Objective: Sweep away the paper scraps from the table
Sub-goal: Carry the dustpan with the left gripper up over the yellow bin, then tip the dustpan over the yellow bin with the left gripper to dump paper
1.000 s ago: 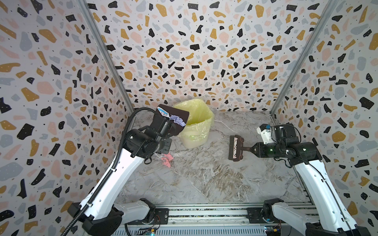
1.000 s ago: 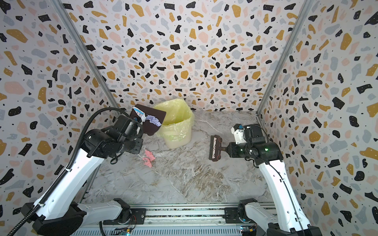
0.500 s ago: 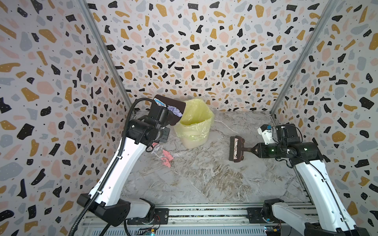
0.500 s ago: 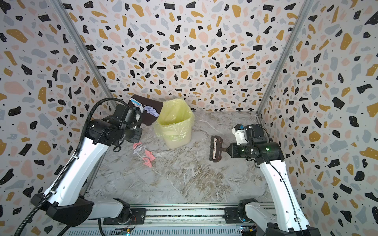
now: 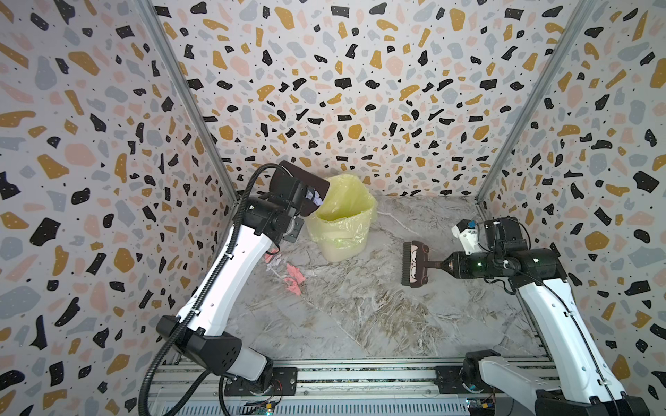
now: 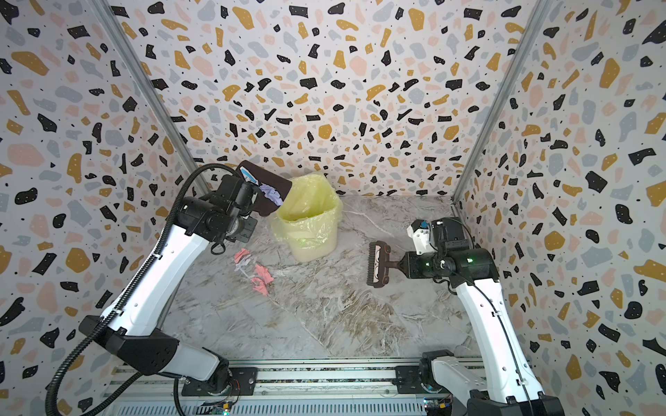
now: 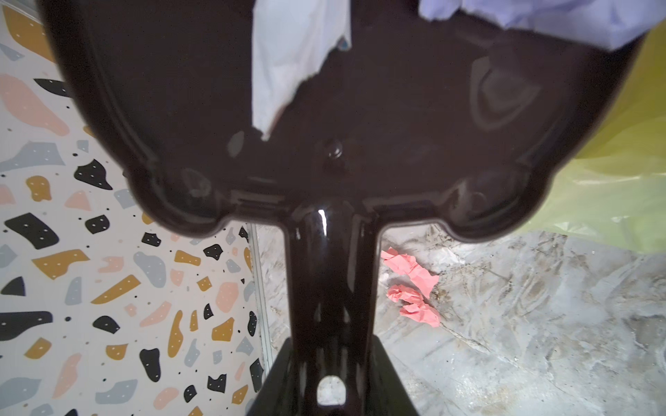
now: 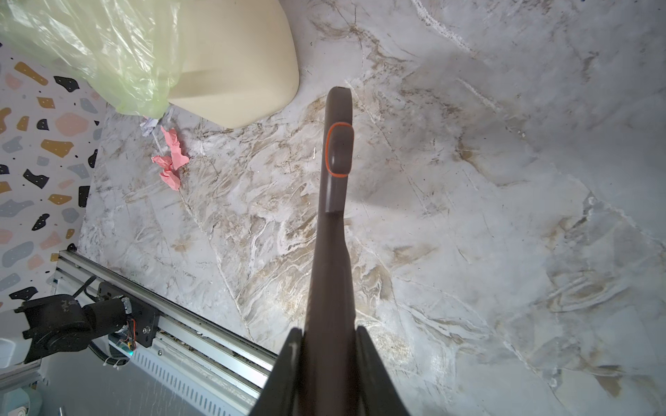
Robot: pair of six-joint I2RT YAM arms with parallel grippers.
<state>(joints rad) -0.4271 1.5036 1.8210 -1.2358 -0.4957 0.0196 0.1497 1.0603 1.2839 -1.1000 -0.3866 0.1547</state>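
Starting at the left, we find the left pincer (image 7: 331,374) clamped on a dark dustpan's (image 5: 288,180) handle, the pan tilted at the rim of the yellow-lined bin (image 5: 342,237). Lilac and white paper scraps (image 6: 270,194) sit, apparently, near its lip. On the worktop (image 5: 360,324) left of the bin lie pink scraps (image 5: 293,279). The right pincer (image 8: 326,345) grips a brush (image 5: 413,264).

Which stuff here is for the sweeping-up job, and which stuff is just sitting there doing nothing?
For the job:
pink scraps on the table
lilac scraps in the dustpan
brush
bin

Just there:
walls
rail
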